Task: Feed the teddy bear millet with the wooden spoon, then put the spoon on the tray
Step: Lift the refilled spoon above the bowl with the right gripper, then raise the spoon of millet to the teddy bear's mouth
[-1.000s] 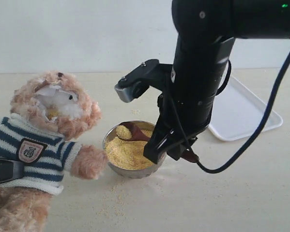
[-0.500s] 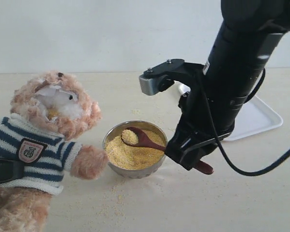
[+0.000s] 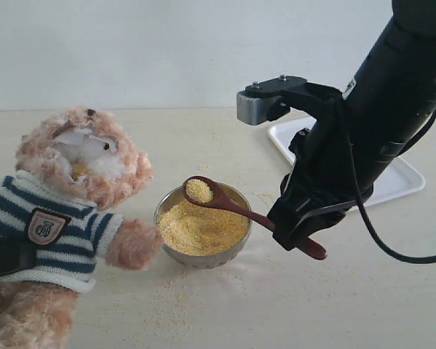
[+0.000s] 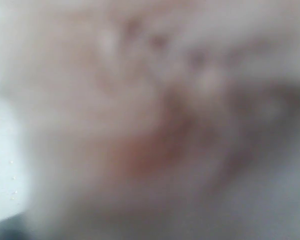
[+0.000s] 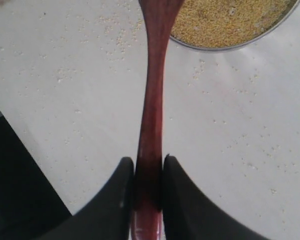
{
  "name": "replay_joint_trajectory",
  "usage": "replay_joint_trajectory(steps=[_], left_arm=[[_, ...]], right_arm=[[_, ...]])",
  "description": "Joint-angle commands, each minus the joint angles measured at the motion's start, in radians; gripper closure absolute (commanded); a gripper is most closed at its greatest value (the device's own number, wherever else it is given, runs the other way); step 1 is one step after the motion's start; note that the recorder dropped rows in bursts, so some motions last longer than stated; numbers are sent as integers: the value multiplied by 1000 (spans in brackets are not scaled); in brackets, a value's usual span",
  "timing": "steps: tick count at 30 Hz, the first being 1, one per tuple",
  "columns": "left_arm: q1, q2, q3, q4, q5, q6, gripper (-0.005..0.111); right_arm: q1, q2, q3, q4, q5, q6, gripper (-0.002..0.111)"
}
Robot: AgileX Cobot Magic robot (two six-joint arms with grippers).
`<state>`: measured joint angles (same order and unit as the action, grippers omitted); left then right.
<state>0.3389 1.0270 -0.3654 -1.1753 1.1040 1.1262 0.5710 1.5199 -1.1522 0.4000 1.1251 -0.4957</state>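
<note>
Jaws of my right gripper (image 5: 148,162) pinch the spoon (image 3: 228,204) handle. Its scoop, heaped with millet (image 3: 199,190), hangs over the bowl (image 3: 203,254) near the bear (image 3: 83,163). Left gripper (image 3: 5,257): can't tell jaws.

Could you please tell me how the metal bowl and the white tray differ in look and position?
The bowl is round, deep, shiny metal; the tray is rectangular, shallow and white. The bowl holds millet; the tray's visible part shows none. The bowl sits beside the teddy bear; the tray lies behind the right arm. Both rest on the table.
</note>
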Motion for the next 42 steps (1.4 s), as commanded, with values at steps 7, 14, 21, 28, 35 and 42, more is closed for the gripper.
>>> replay_joint_trajectory(steps=[7,14,21,28,35,42], left_arm=[[0,-8,2,-19,15,4,102],[0,-8,2,-19,15,4,102],[0,-8,2,-19,15,4,102],[0,-8,2,-19,15,4,102],[0,-8,2,-19,15,4,102],[0,-8,2,-19,15,4,102]], right_arm=[[-4,-10,3,-16,52,-20,107],[25,-76,3,-55,44,-13,107],[109,-125,1,-91,90,11,107],[194,-134,-67,-109,96,57,107],[267,-129,-167,-137,96,110,107],[267,-81,-248,-154,96,142,107]])
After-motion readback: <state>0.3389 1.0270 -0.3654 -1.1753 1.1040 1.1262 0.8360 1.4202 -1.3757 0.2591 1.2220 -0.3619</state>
